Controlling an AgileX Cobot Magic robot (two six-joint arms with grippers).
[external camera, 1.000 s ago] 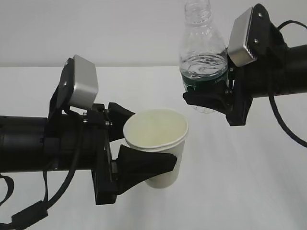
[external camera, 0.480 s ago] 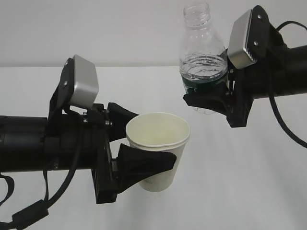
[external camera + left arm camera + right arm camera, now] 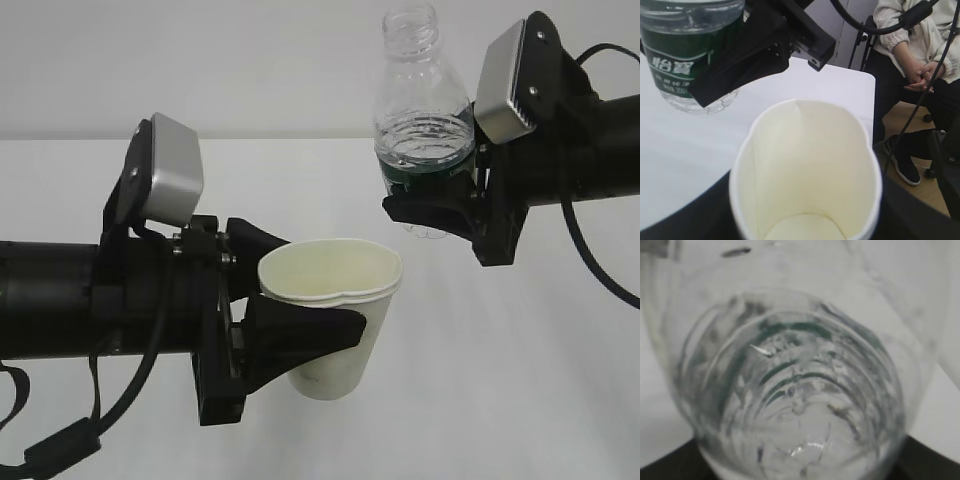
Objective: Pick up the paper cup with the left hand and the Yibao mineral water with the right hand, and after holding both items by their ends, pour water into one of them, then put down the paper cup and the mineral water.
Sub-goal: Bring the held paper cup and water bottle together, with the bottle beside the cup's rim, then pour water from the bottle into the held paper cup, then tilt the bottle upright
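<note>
The white paper cup [image 3: 348, 362] hangs upright above the table, and my left gripper [image 3: 322, 285] is shut on it, one black finger on each side. The squeeze dents its rim out of round. In the left wrist view the paper cup [image 3: 805, 165] fills the lower frame, and its cream inside looks dry. The Yibao mineral water [image 3: 425, 130] is held upright, higher and to the right, capless and partly filled. My right gripper [image 3: 425, 197] is shut on it at the green label band. The bottle [image 3: 795, 390] fills the right wrist view. It also shows at the top left of the left wrist view [image 3: 685, 55].
The white table [image 3: 520, 380] lies under both arms. In the left wrist view its far corner [image 3: 860, 80] ends close to a seated person [image 3: 920, 45]. Black cables hang from both arms.
The left jaws have closed in on the cup: its round rim is now pinched and dented. The bottle and the right arm have hardly moved.
</note>
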